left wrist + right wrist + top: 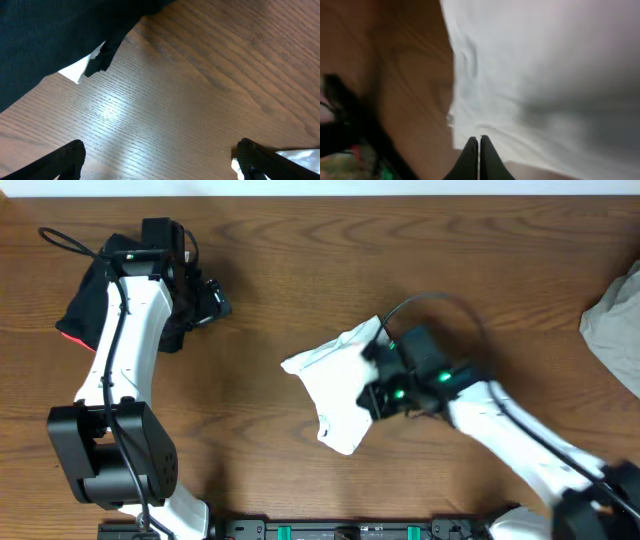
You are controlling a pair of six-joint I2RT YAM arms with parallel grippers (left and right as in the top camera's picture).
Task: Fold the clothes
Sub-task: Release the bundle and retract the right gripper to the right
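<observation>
The right gripper, jaws pressed together, points at the white T-shirt on the wooden table.

**Wood, cloth and plastic**

We see a desk of brown wood, its grain plain under a soft sheen. The white T-shirt is matt, creased cloth. The black garment, upper left, is matt cloth too. The left arm wears smooth, glossy white plastic.

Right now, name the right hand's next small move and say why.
Probably open the right hand and lift it clear of the white T-shirt, back to the right: the shirt lies in a lumpy packet, and the hand sits at its edge, gripping nothing visible.
</observation>
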